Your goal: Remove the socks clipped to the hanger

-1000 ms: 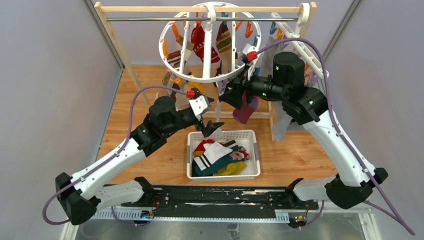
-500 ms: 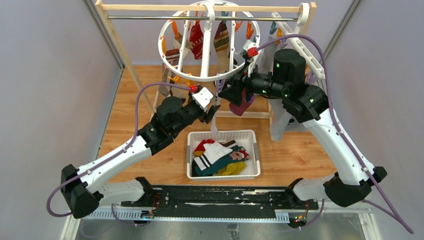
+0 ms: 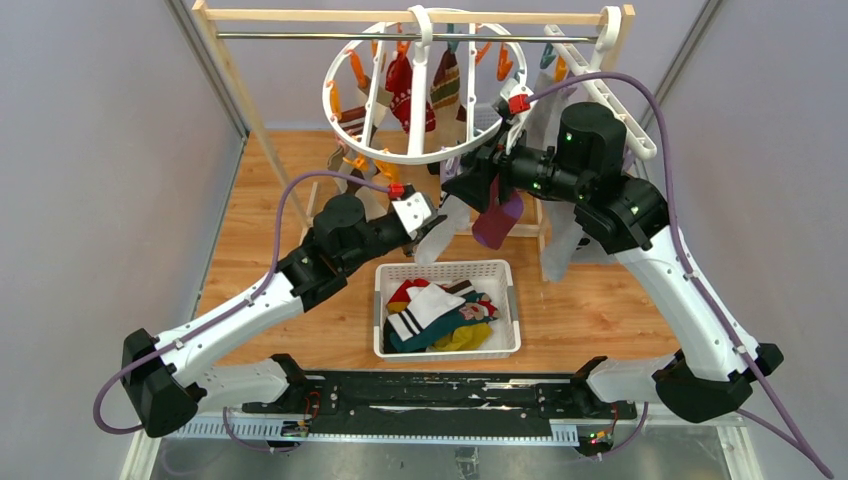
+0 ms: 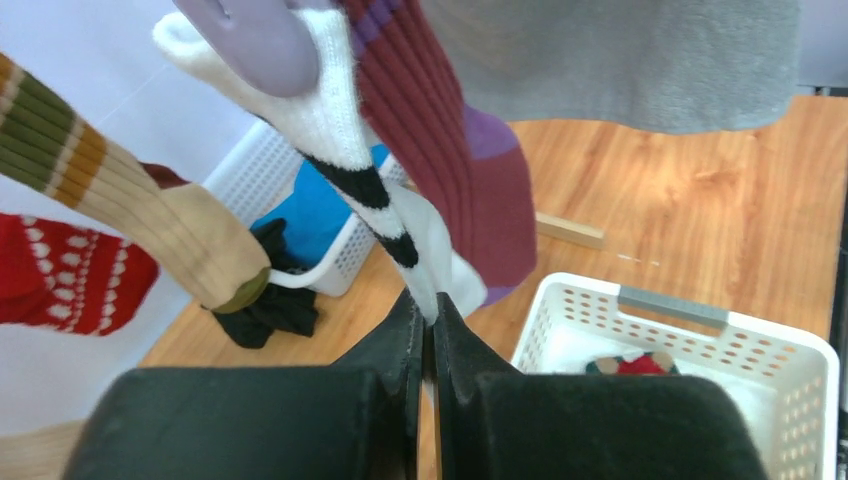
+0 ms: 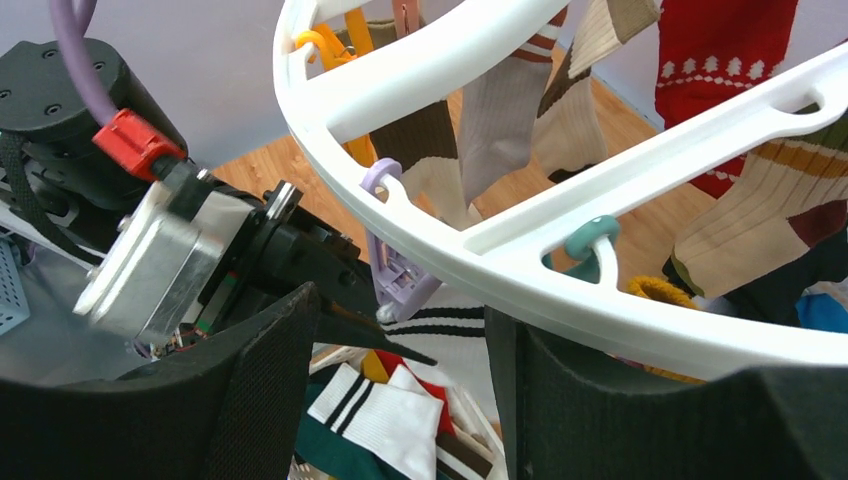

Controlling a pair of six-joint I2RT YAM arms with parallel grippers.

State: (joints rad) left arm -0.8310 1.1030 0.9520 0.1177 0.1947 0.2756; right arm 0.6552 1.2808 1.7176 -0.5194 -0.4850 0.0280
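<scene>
The round white hanger (image 3: 420, 158) hangs from the rail with several socks on it, among them a red patterned one (image 3: 402, 88). A white sock with black stripes (image 4: 345, 140) hangs from a purple clip (image 5: 398, 272) on the near rim. My left gripper (image 4: 432, 312) is shut on that sock just below its stripes, just above the basket. Beside it hangs a maroon and purple sock (image 4: 440, 130). My right gripper (image 5: 400, 385) is open under the hanger's rim (image 5: 640, 300), the purple clip just beyond the gap between its fingers. In the top view the left gripper (image 3: 437, 228) sits left of the right gripper (image 3: 470, 188).
A white basket (image 3: 380, 312) holding several loose socks stands on the wooden floor below the hanger. A straight white clip rack (image 3: 600, 95) with a grey cloth (image 3: 560, 250) hangs at the right. A second white basket (image 4: 240, 175) and a black cloth (image 4: 265, 305) lie behind.
My left gripper shut on the white striped sock. The hanger swung slightly; my right gripper stayed open by the rim.
</scene>
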